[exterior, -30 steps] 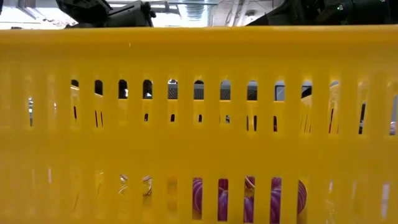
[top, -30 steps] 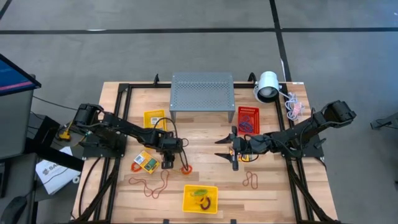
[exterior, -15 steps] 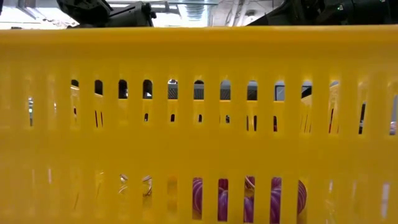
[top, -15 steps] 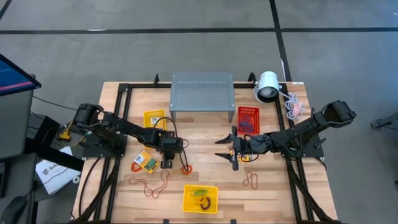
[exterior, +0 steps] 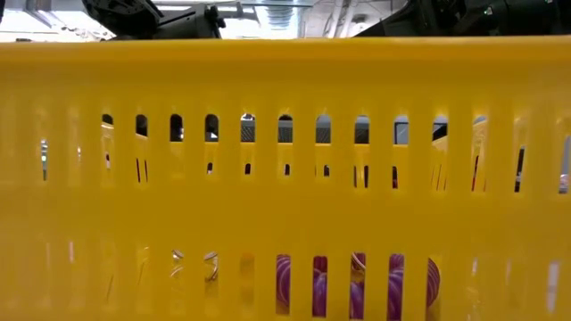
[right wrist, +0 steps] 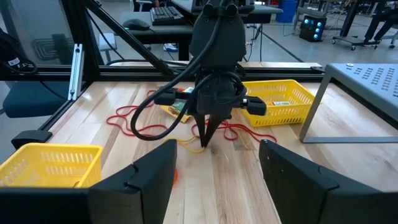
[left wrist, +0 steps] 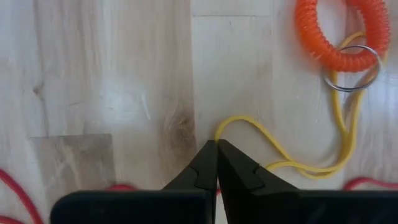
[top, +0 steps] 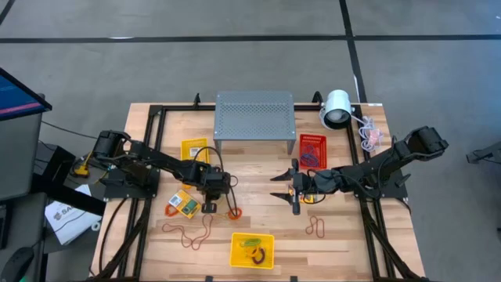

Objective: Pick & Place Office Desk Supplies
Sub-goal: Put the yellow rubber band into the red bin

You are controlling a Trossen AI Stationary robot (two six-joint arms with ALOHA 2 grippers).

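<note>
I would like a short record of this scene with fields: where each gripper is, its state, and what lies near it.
left gripper: low over the table, fingers shut on a yellow band
beside it: orange coil with a metal ring
right gripper: mid-table, fingers open, holding nothing
front basket: yellow, at the table's front edge
red basket: beside the grey stand
crayon box: flat on the table, left of the left gripper
</note>
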